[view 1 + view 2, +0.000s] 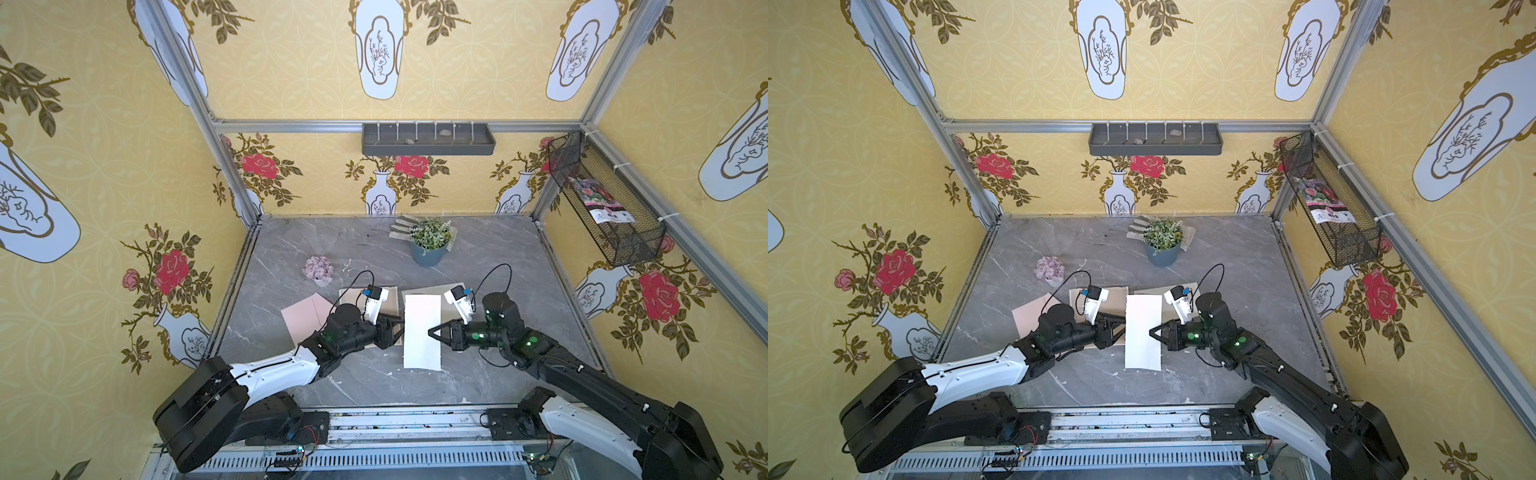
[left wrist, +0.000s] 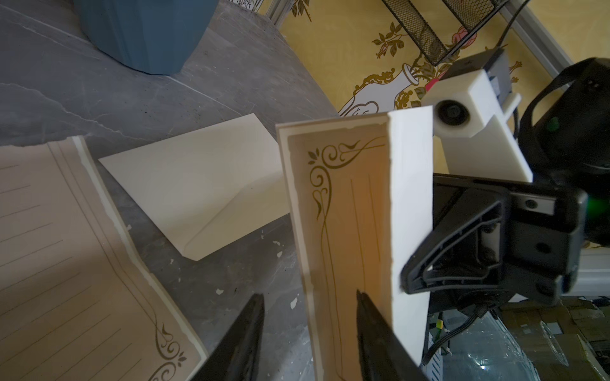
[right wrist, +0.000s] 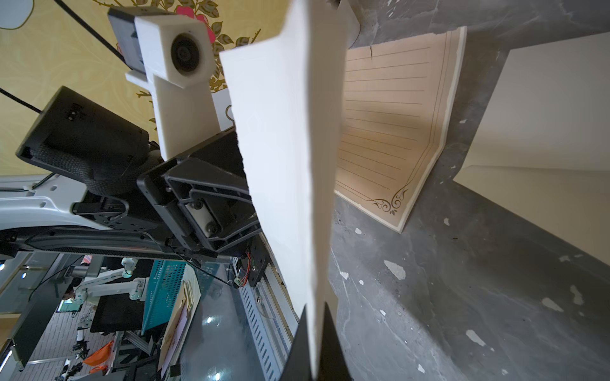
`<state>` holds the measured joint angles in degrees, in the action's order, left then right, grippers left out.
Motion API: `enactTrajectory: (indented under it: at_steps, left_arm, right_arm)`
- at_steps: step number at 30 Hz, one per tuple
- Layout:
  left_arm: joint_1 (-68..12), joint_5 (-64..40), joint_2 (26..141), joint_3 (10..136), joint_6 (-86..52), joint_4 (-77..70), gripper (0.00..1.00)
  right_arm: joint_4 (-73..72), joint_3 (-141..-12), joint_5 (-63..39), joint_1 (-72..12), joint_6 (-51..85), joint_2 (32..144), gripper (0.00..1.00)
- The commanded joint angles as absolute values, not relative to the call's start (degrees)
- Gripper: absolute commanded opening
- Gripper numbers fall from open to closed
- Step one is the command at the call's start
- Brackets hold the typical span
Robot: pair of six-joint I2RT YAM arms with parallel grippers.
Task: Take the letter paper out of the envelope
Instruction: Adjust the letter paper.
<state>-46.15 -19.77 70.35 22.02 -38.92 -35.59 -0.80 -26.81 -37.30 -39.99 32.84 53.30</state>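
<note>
- Near the middle of the table, closer to its near edge than its far one, the folded letter paper is held up off the surface. It is white outside and tan with gold scrollwork inside.
- The paper's long axis runs from the near edge towards the far edge. Its fold faces the right arm and its loose edges face the left arm.
- The right claw is pinched tight on the fold side, about midway along the paper's length.
- The left claw reaches in from the opposite side with its jaws half apart and clamping nothing. The free edge of one leaf seems to sit between them, though contact is hard to judge. The left arm is the nearer one for taking that edge.
- Just beyond the held paper, a cream envelope lies flat on the table; the paper is fully clear of it.
- Beside the envelope, towards the left edge, lie a flat lined sheet and a piece of pink paper.
- Farther back stand a small pot of purple flowers and a blue pot with a green plant, with gloves at the far edge.
- The grey marble surface below the claws is bare, leaving room to lower the paper.
</note>
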Motion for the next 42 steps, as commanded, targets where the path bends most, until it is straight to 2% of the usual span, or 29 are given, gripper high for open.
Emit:
enactTrajectory:
  at_steps: [1,13,26,29,42]
  left_arm:
    - [-46.3,-21.4,70.6,21.7,-38.7,-39.0,0.47]
    - [-46.4,-23.4,71.1,18.8,-38.5,-47.5,0.48]
    - [-46.4,-27.4,71.5,17.6,-38.3,-54.7,0.49]
    - [-46.4,-28.6,71.6,17.6,-38.5,-56.0,0.46]
    - [-46.4,-28.2,70.8,17.1,-39.0,-56.3,0.00]
  right_arm:
    - [-4.7,-26.6,-37.8,-40.1,32.9,53.2,0.00]
    - [-8.9,-26.3,-42.5,-40.0,34.7,48.8,0.00]
    - [-11.5,-25.8,-44.8,-40.1,35.3,49.1,0.00]
    - [-11.6,-25.8,-44.8,-40.0,35.2,49.2,0.00]
    - [-11.4,-25.1,-44.5,-39.5,35.0,49.5,0.00]
